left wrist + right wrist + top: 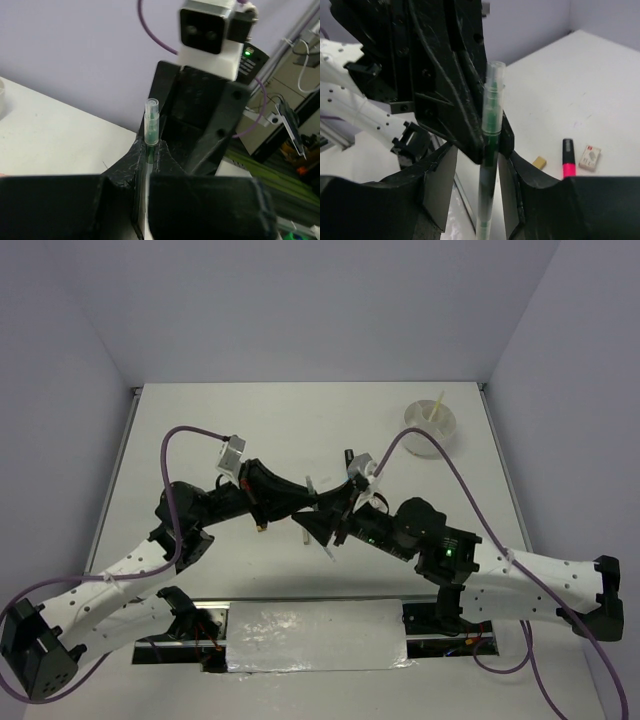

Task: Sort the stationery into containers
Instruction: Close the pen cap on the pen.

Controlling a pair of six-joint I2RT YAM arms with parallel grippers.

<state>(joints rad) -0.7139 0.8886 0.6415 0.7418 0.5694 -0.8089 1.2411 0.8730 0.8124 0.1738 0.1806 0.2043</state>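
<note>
Left claw (149, 150) clenches the thin clear plastic green-ink pen (151, 122) mid-air, its long axis passing between the released jaws of my right claw (476, 157), whose arm I judge nearer the round white divided bowl (430, 448).

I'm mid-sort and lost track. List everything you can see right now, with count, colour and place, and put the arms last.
pen: one, clear with green inside, upright in mid-air between the two grippers
bowl: one, white, far right part of the table
yellow stick: one, yellow, leaning inside the bowl
highlighter: one, pink with black cap, lying on the table
white eraser: one, white, on the table beside the highlighter
tan eraser: one, tan, on the table on the highlighter's other side
table: one, white
left gripper: black, shut on the pen
right gripper: black, open, fingers either side of the pen
</note>
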